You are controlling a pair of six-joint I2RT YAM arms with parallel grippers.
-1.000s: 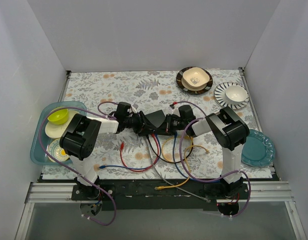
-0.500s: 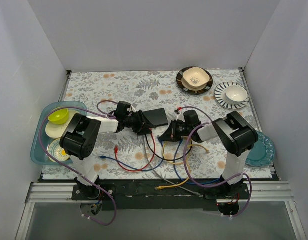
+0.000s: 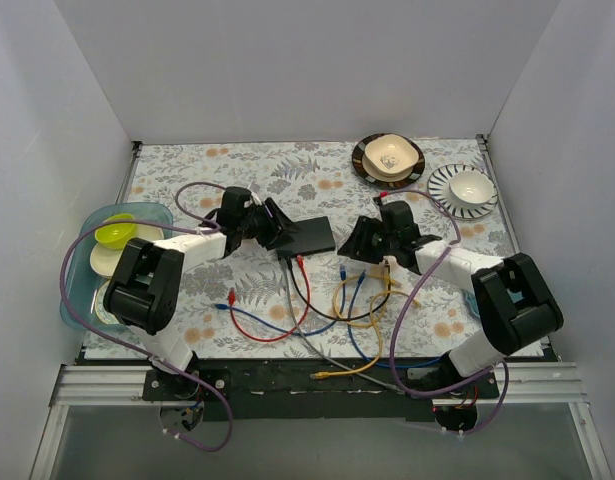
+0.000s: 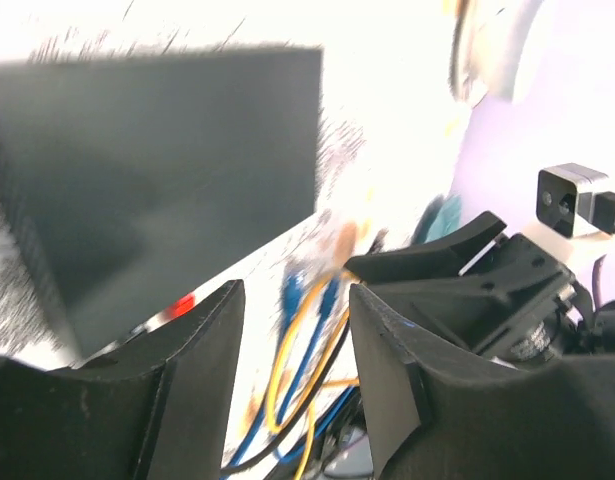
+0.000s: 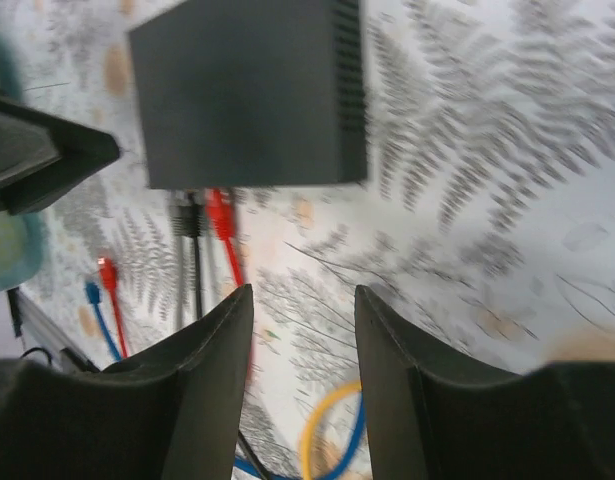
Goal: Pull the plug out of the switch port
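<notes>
The switch (image 3: 309, 236) is a flat dark box lying on the flowered mat, between my two grippers. A red plug (image 5: 219, 214) and a dark grey plug (image 5: 184, 216) sit in its near edge. It also shows in the left wrist view (image 4: 157, 170) and the right wrist view (image 5: 249, 92). My left gripper (image 3: 274, 225) is open and empty at the switch's left end; nothing lies between its fingers (image 4: 192, 380). My right gripper (image 3: 361, 240) is open and empty, a little apart from the switch's right end. A blue plug (image 3: 344, 270) lies loose on the mat.
Red, blue, yellow and grey cables (image 3: 327, 320) loop over the near mat. A loose red plug (image 5: 107, 272) and a blue plug (image 5: 90, 292) lie to the left. A teal tray (image 3: 82, 290) with a green bowl (image 3: 115, 233) is at the left. Plates with bowls (image 3: 389, 157) stand back right.
Both grippers were at the switch a second ago. The right one pulled away to the right, the left one drew back left, both now open. The switch lies flat.
</notes>
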